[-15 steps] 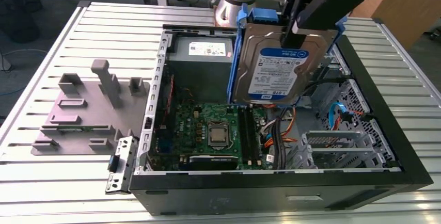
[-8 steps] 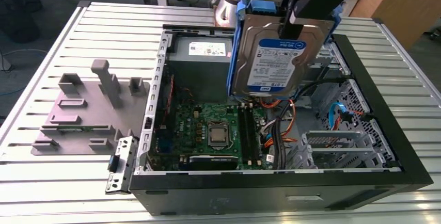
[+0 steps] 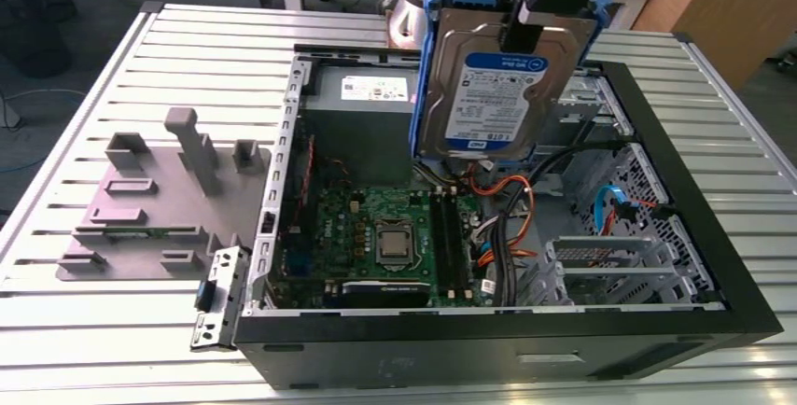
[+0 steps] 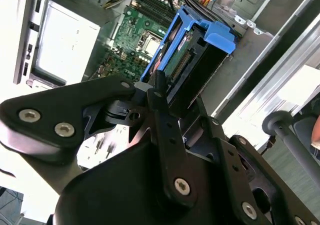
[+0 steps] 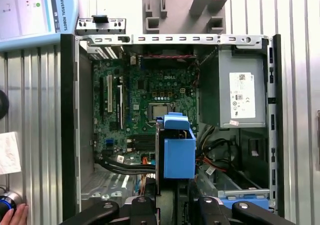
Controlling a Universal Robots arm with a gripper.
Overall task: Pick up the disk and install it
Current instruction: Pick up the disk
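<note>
The disk [image 3: 498, 88] hangs upright in the air over the open computer case [image 3: 498, 335], its white-and-blue label facing the exterior camera and blue carrier rails along its edges. My gripper [image 3: 538, 27] is shut on its upper end. In the second wrist view the black fingers [image 4: 159, 92] clamp the disk [image 4: 192, 55] edge-on, with the motherboard below it. In the first wrist view the disk's blue carrier [image 5: 179, 152] sits above the case's middle, just beyond my gripper [image 5: 172, 205].
Inside the case lie the motherboard [image 3: 373, 228], the grey power supply [image 5: 240, 90], orange and blue cables [image 3: 517, 190] and a metal drive cage [image 3: 622, 265]. A grey fixture plate [image 3: 149, 200] with upright posts stands at the exterior view's left. A hand [image 5: 15, 216] rests at the table's edge.
</note>
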